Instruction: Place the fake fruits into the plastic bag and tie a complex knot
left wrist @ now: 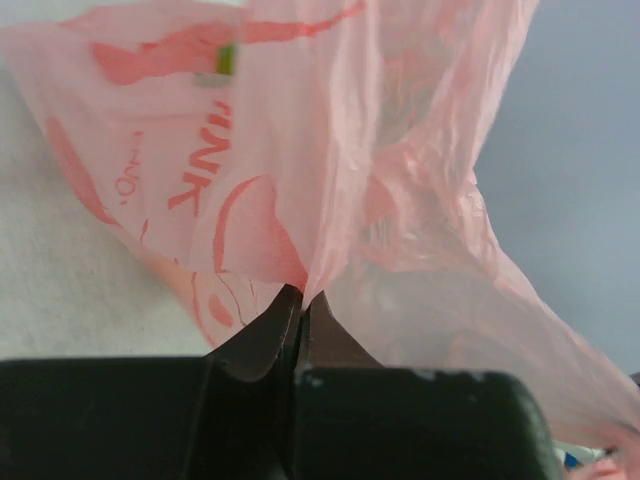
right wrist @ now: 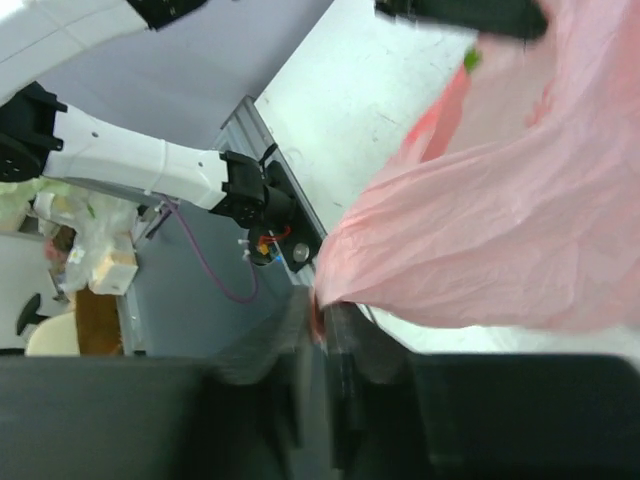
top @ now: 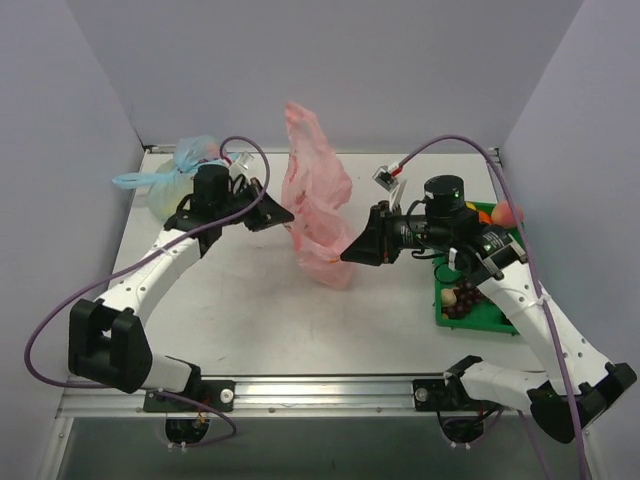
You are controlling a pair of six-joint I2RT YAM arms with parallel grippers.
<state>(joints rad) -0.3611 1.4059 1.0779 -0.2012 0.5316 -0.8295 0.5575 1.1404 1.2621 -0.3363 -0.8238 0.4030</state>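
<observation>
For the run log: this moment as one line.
left gripper: shut on plastic bag | right gripper: slightly open, opening at plastic bag's edge | plastic bag: upright between grippers | fake fruits: in green tray

fake fruits partly behind right arm, right jaws blurred, plastic bag cropped

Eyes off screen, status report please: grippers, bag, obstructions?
Left gripper shut on plastic bag. Right gripper slightly open, opening at the bag's edge. Fake fruits in green tray. Blue bag far left, apart.
</observation>
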